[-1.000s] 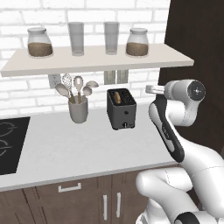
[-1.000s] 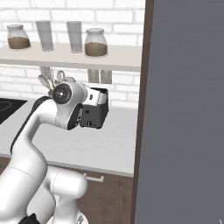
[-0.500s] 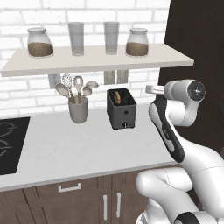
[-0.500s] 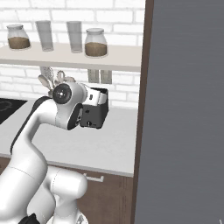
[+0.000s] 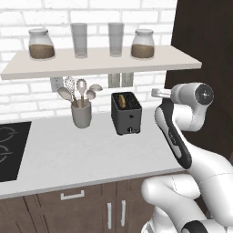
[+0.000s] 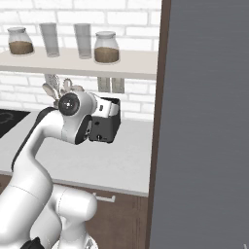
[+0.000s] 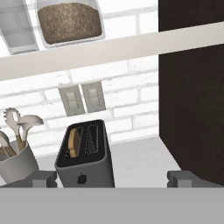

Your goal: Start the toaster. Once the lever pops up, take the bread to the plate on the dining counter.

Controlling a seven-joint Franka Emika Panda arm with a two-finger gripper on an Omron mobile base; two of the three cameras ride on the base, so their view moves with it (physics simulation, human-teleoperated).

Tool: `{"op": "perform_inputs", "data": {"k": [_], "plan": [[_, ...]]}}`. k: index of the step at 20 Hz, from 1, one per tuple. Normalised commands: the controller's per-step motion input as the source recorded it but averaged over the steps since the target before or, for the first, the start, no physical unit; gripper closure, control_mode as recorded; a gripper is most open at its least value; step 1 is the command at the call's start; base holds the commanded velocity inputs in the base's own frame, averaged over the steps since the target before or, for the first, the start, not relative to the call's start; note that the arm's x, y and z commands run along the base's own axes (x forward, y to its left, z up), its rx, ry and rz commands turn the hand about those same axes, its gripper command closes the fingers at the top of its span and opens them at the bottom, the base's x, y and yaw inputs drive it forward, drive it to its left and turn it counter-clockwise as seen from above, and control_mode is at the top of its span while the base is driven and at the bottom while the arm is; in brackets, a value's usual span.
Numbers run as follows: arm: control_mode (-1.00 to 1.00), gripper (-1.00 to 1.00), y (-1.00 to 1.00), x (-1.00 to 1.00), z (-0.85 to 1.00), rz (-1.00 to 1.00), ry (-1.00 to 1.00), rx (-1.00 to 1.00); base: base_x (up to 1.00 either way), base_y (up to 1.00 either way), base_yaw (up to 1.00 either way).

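I judge that the task is at its very beginning. The toaster (image 5: 126, 113) stands on the table (image 5: 68, 154) near the brick wall, and the bread (image 7: 73, 143) sits low in 1 of its 2 slots, the left one in my hand view. I cannot see the lever clearly, so I cannot tell if it is pressed; nothing looks started. My hand (image 7: 112, 178) is fully open and holds nothing. It hangs in the air above the table, apart from the toaster and to its right side in the left base view, and it looks toward the toaster from above. What is left: press the lever, wait for it, lift the bread out, and carry it away to the plate.

The toaster is a small dark grey box with flat smooth sides, rounded top edges and a small knob low on its front. The bread is golden-brown, thin and about square. The table is pale, smooth and matte. Beside the toaster a grey utensil cup (image 5: 81, 114) holds spoons and a whisk.
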Motion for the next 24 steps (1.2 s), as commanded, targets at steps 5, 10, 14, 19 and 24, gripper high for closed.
{"op": "perform_inputs", "data": {"k": [5,10,14,19,24], "plan": [[-1.00,-1.00,0.00,0.00,0.00,0.00,0.00,0.00,0.00,0.00,0.00],[-1.00,-1.00,0.00,0.00,0.00,0.00,0.00,0.00,0.00,0.00,0.00],[-1.00,-1.00,0.00,0.00,0.00,0.00,0.00,0.00,0.00,0.00,0.00],[-1.00,-1.00,0.00,0.00,0.00,0.00,0.00,0.00,0.00,0.00,0.00],[-1.00,-1.00,0.00,0.00,0.00,0.00,0.00,0.00,0.00,0.00,0.00]]}}
